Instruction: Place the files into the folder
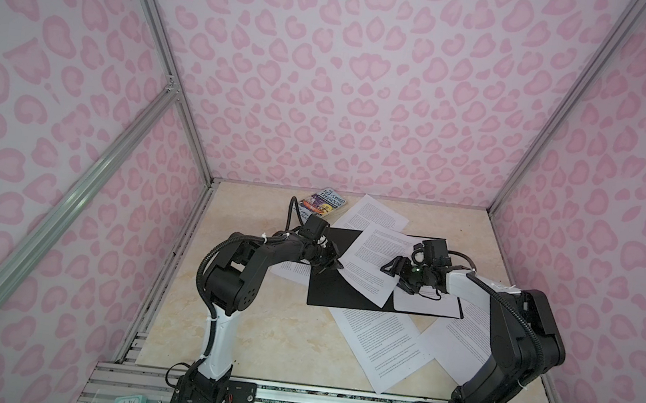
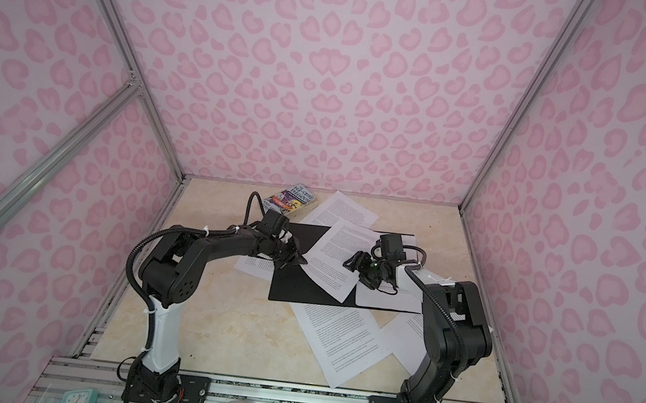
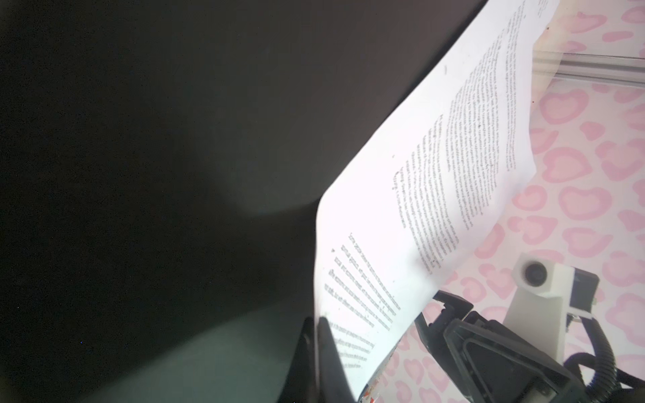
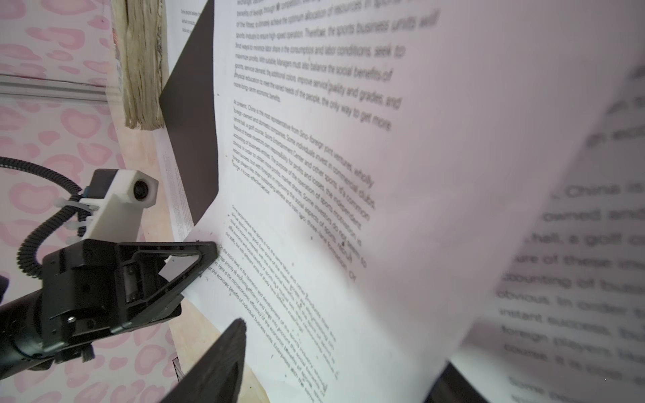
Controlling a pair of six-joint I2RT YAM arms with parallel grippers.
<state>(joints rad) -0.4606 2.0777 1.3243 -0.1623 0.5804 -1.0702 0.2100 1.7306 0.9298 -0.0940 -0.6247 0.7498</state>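
Pinching a sheet of the files at its eight o'clock corner with the left gripper, jaws shut tight on paper. Straddling its four o'clock edge with the right gripper, jaws part open, nothing clamped. Loading step, judging by the open folder underneath, mid-table. Next, likely: squaring and lowering flat without creasing.
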